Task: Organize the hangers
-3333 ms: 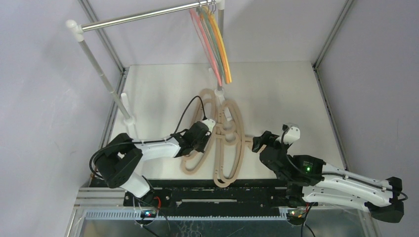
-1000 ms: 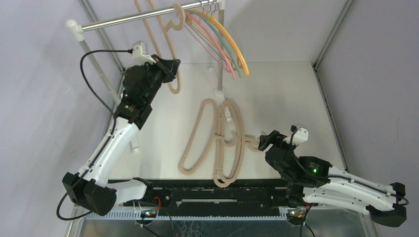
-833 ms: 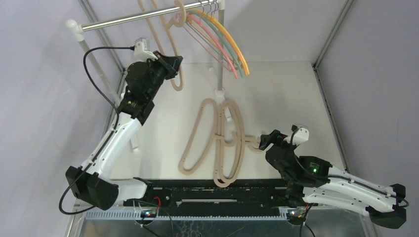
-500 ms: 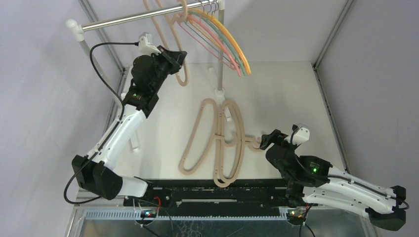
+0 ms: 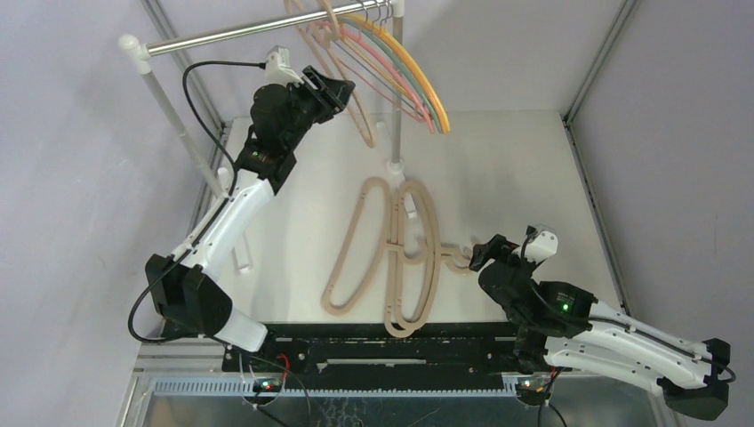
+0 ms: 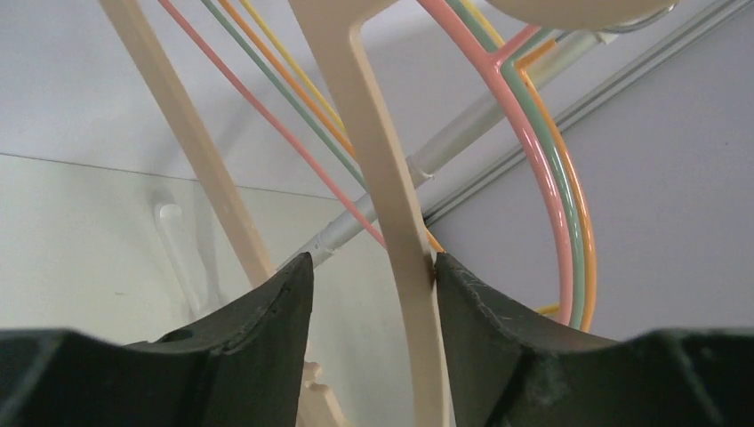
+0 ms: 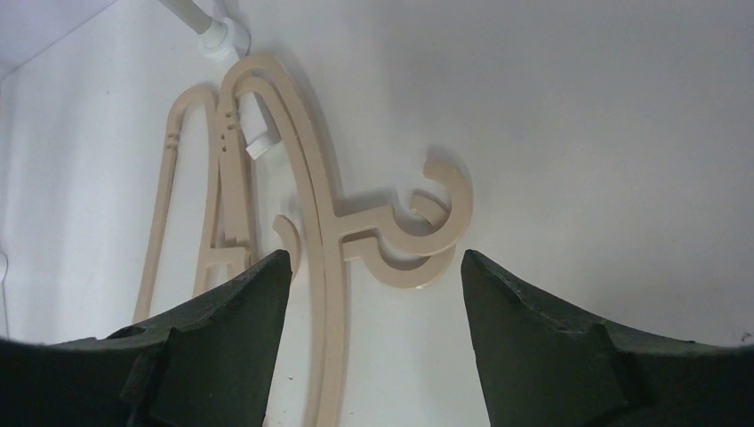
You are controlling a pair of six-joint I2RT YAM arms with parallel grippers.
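Observation:
A tan hanger [image 5: 359, 111] hangs by its hook on the silver rail [image 5: 240, 34], right beside the thin pink, green, yellow and orange hangers [image 5: 418, 84]. My left gripper [image 5: 343, 89] is raised at it and open. In the left wrist view the tan bar [image 6: 378, 160] runs between the fingers of the left gripper [image 6: 373, 260], resting against the right finger with a gap on the left. More tan hangers [image 5: 391, 258] lie overlapping on the table. My right gripper [image 5: 480, 256] hovers open over their hooks [image 7: 436, 231]; nothing is between the right gripper's [image 7: 373, 258] fingers.
The rail stands on white posts, one with its foot [image 5: 396, 165] just beyond the lying hangers, another at the left [image 5: 227, 200]. Grey walls with metal frame bars close in the white table [image 5: 516, 169]. A black mounting bar [image 5: 382, 342] runs along the near edge.
My left arm lifted the tan hanger from the table and hung it on the rail beside the coloured hangers, and its jaws have opened off the bar. The right arm has hardly moved.

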